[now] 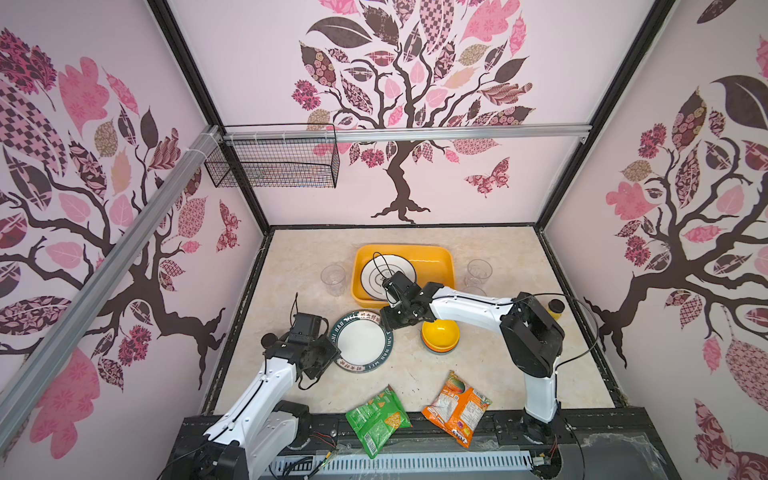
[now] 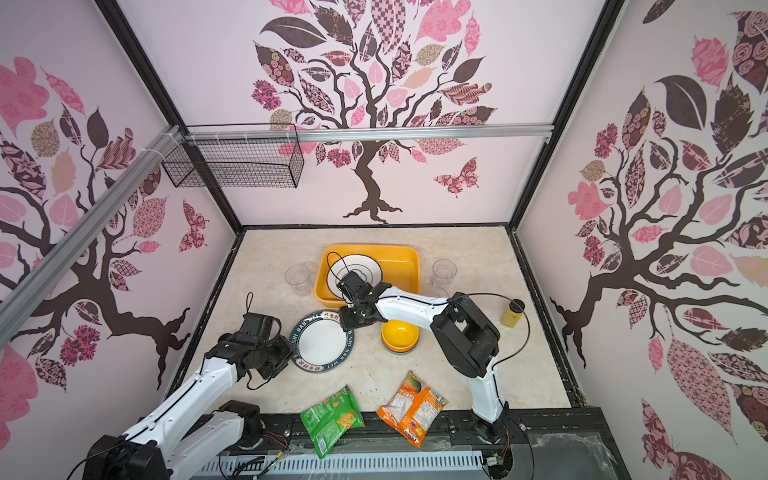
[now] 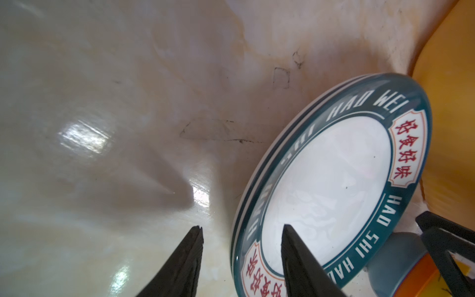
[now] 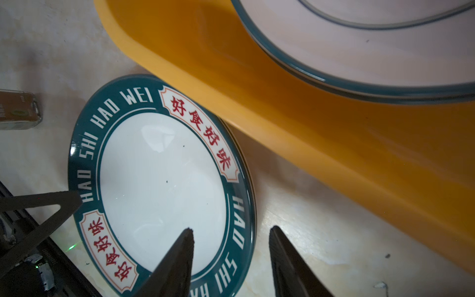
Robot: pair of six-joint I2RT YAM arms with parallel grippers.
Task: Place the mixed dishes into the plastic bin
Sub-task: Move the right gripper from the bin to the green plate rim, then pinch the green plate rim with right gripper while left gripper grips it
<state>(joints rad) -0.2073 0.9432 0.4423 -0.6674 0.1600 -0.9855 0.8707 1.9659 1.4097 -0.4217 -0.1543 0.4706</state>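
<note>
The plate [image 1: 360,343] lies at the bin's [image 1: 434,270] seven o'clock. Left gripper [image 3: 241,228] at its eight o'clock, right gripper [image 4: 228,230] at two, both straddle the rim, open. Stiff, slick, likely breakable: pinch the rim.

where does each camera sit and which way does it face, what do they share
Both top views: high at the front, looking down and back over the table; left arm and right arm show.
Left wrist: on the left arm, looking along the left claw at the plate stack; its fingertips show.
Right wrist: on the right arm, looking past the right claw at the same stack and the plastic bin.
Shared: both wrist views show the stack, bin wall and a finger of the opposite claw.
</note>
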